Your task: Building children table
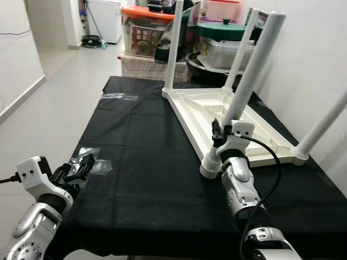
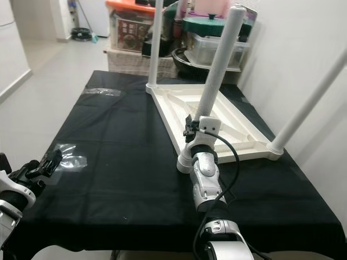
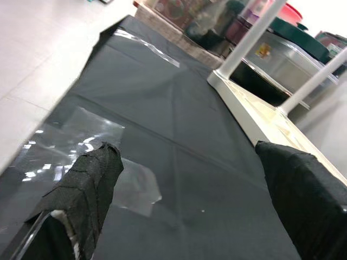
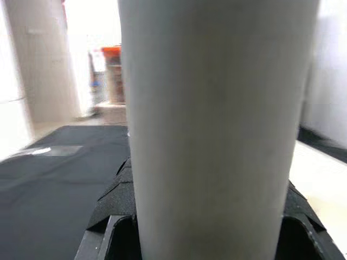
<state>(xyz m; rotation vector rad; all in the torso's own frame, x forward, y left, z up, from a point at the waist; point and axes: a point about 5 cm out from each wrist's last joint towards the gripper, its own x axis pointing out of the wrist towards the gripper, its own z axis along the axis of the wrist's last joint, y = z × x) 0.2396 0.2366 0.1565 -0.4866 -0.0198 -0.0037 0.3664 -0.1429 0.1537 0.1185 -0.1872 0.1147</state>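
A white children's table top (image 1: 217, 108) lies upside down on the black-covered work table (image 1: 141, 135), with its legs pointing up. My right gripper (image 1: 218, 132) is shut on the nearest leg (image 1: 252, 70) just above its ribbed base (image 1: 211, 165). In the right wrist view that leg (image 4: 217, 130) stands between the black fingers (image 4: 111, 203), which press on both sides of it. My left gripper (image 1: 81, 165) hangs open over the table's near left edge, above a clear plastic bag (image 3: 81, 141). Its fingers (image 3: 89, 184) are spread wide with nothing between them.
Another clear plastic wrapper (image 1: 119, 96) lies at the far left of the cloth. Storage boxes (image 1: 146, 32) and pots (image 1: 225, 32) are stacked behind the far edge. A white wall (image 1: 320, 49) runs close along the right. Tiled floor (image 1: 65, 92) lies to the left.
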